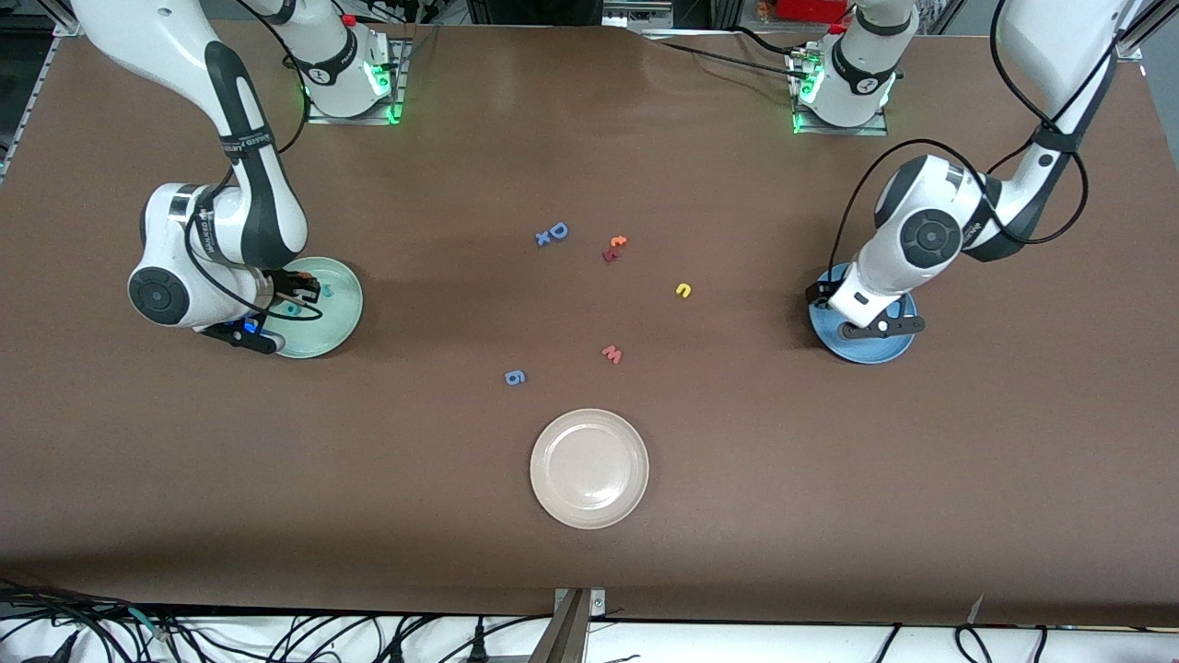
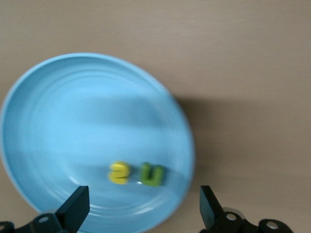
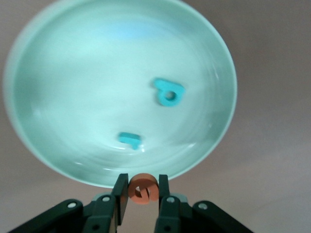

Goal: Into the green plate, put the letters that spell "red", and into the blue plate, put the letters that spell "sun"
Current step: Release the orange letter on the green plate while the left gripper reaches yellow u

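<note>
Your right gripper (image 3: 142, 194), at front-view left over the green plate (image 3: 209, 58) holding teal d (image 3: 170, 92) and r (image 3: 130, 139), pinches the orange e (image 3: 143, 188); your spread left gripper (image 2: 141, 208), at right, hangs over the blue plate (image 2: 73, 97) with s (image 2: 118, 173) and u (image 2: 153, 174); the yellow n (image 1: 683, 291) lies mid-table.

The brown tabletop (image 1: 829, 479) carries a green plate (image 1: 343, 322), a blue plate (image 1: 866, 352), a cream plate (image 1: 589, 468) and loose letters: D and x (image 1: 553, 234), orange-red pair (image 1: 614, 249), yellow n (image 1: 683, 291), w (image 1: 612, 354), g (image 1: 516, 377).
</note>
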`<state>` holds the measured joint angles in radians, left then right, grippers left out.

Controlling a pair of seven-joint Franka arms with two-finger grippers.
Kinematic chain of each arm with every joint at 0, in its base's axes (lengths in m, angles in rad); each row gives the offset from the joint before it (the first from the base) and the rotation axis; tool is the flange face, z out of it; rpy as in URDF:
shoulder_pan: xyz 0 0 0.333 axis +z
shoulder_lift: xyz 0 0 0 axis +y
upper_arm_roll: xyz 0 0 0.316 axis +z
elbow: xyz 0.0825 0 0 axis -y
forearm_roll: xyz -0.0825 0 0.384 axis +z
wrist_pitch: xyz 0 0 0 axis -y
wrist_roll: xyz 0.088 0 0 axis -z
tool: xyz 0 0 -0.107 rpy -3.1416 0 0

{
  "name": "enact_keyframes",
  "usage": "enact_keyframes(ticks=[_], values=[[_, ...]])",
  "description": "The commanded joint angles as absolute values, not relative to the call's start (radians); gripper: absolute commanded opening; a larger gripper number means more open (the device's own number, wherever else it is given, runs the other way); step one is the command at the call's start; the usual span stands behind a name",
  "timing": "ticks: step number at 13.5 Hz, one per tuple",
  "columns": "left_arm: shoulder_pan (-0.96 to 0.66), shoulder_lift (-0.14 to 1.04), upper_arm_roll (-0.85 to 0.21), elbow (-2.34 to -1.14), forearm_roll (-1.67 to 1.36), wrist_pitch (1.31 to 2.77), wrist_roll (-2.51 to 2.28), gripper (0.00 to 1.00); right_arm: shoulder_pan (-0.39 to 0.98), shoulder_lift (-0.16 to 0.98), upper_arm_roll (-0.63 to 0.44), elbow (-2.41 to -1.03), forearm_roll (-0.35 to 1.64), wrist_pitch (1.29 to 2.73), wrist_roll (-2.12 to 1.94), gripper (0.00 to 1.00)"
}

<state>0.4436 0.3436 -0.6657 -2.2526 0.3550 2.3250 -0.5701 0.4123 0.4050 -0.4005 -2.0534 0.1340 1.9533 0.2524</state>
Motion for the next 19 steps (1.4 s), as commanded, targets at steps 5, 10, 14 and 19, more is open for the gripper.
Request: enact_keyframes(ticks=[5,10,14,19], values=[[0.166,0.454,-0.681,-2.123,0.365,2.324,-0.709,1.00,0.420,0.406,-0.434,-2.207,0.129,2.170,0.170,0.26],[0.101,0.535,-0.684,-2.063,0.362,2.336,-0.455,1.00,0.411,0.397,-0.437,-2.197,0.130,2.161,0.160,0.99],[0.045,0.592,-0.683,-2.028,0.362,2.407,-0.452,1.00,0.411,0.282,-0.448,-2.133,0.130,2.094,0.158,0.99],[0.005,0.620,-0.672,-2.046,0.394,2.479,-0.488,1.00,0.408,0.294,-0.472,-1.794,0.130,1.737,0.146,0.99]])
